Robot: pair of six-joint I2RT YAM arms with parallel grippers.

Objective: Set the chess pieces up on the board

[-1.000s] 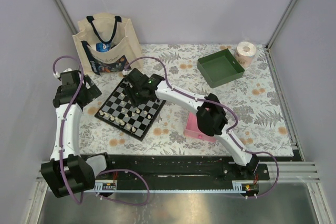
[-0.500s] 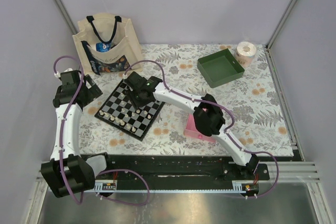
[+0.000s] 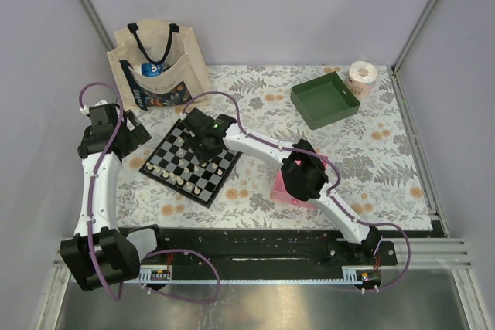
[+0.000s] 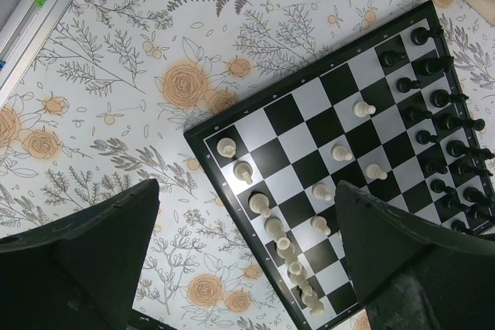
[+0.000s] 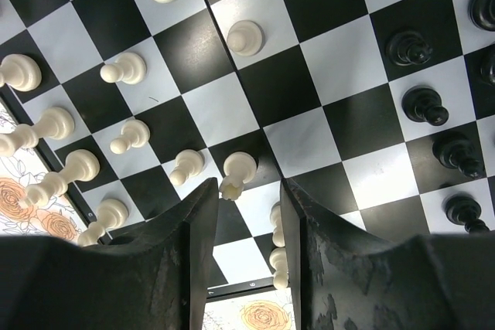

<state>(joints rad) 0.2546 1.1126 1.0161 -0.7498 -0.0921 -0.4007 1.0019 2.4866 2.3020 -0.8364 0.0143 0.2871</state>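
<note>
The board (image 3: 179, 166) lies left of centre on the floral cloth. Cream-white chess pieces (image 4: 286, 249) line its near edge, with more (image 5: 124, 69) one rank in; black pieces (image 5: 424, 104) fill the far side. My right gripper (image 5: 249, 185) hangs low over the white side, its jaws narrowed but still apart. A cream piece with a crown-like top (image 5: 237, 171) stands at the tips, close against the left finger (image 5: 203, 214). Two white pieces (image 5: 275, 246) show beside the right finger. My left gripper (image 4: 247, 191) hovers wide open and holding nothing over the cloth just left of the board.
A pink tray (image 3: 283, 189) lies partly under the right arm's elbow. A green tray (image 3: 325, 100) and a paper roll (image 3: 362, 75) stand at the back right. A tote bag (image 3: 158, 67) stands behind the board.
The right gripper has lowered a little over the board and its jaws have drawn closer together. The left arm has not moved.
</note>
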